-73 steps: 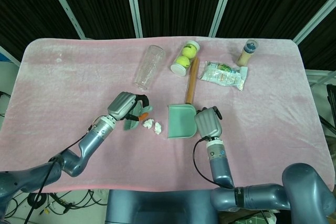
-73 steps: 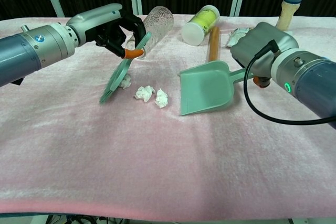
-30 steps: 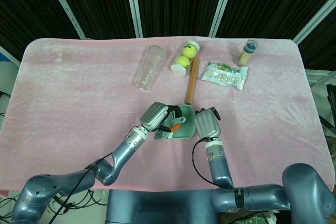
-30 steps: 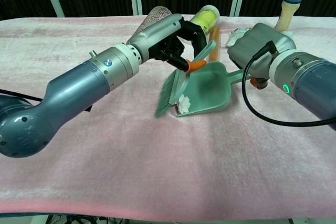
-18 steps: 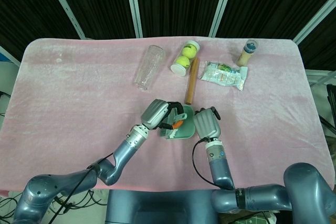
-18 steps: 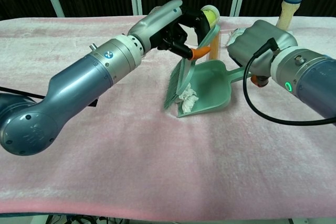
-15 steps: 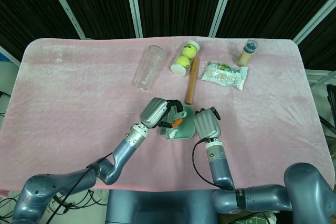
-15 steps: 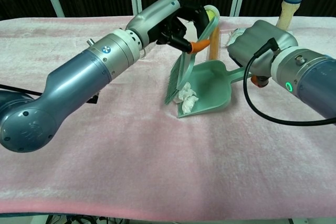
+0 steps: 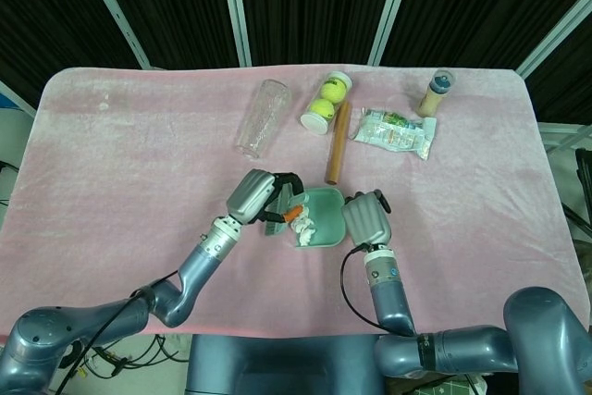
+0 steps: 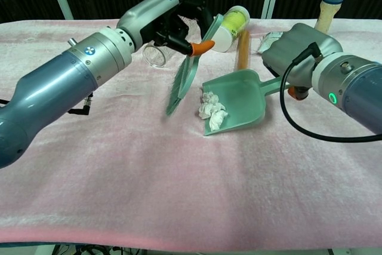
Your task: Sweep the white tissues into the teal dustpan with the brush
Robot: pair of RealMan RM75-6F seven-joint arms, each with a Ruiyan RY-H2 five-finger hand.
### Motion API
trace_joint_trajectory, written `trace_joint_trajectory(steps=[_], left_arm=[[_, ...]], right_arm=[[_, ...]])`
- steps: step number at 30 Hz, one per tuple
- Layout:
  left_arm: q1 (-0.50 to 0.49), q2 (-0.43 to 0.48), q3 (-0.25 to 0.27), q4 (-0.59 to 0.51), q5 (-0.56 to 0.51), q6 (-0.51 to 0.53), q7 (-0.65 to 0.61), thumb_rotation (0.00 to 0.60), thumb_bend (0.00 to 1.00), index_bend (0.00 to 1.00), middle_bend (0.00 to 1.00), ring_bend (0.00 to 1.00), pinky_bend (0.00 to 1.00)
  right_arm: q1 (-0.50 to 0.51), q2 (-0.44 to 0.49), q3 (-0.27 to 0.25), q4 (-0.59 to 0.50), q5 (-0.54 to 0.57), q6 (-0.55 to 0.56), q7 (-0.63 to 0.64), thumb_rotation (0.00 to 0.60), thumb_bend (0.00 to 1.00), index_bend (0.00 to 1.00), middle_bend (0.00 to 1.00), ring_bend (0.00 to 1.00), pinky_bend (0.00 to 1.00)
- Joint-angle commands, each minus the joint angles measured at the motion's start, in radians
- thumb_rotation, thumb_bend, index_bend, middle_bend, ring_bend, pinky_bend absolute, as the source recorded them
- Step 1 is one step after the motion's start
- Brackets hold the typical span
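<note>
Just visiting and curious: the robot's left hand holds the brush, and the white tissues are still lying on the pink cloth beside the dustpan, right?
Not quite. The left hand does hold the brush, but the white tissues lie inside the teal dustpan, at its front edge, not on the cloth. The chest view shows it.

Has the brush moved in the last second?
Yes. The brush in the left hand has pulled back left, off the dustpan mouth, leaving the tissues inside.

A table under a pink fleecy cloth (image 9: 139, 164) fills the scene, backed by black ribbed wall panels (image 9: 314, 2) split by slanting pale metal struts (image 9: 236, 6), evenly lit.
</note>
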Motion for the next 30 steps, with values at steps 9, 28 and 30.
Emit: trace_joint_trajectory(steps=[9, 28, 30], left_arm=[[0.006, -0.064, 0.020, 0.055, 0.012, 0.016, 0.006, 0.600, 0.50, 0.74, 0.81, 0.86, 0.95], [-0.055, -0.299, -0.018, 0.289, 0.031, 0.070, -0.050, 0.600, 0.50, 0.74, 0.81, 0.86, 0.95], [-0.064, -0.309, -0.026, 0.303, 0.035, 0.077, -0.058, 0.600, 0.50, 0.74, 0.81, 0.86, 0.95]], right_arm=[[0.002, 0.003, -0.005, -0.011, 0.008, -0.011, 0.005, 0.600, 0.58, 0.82, 0.74, 0.77, 0.66], [0.009, 0.012, -0.008, -0.034, 0.021, -0.015, 0.009, 0.600, 0.58, 0.82, 0.74, 0.77, 0.66], [0.009, 0.013, -0.008, -0.034, 0.021, -0.015, 0.010, 0.600, 0.58, 0.82, 0.74, 0.77, 0.67]])
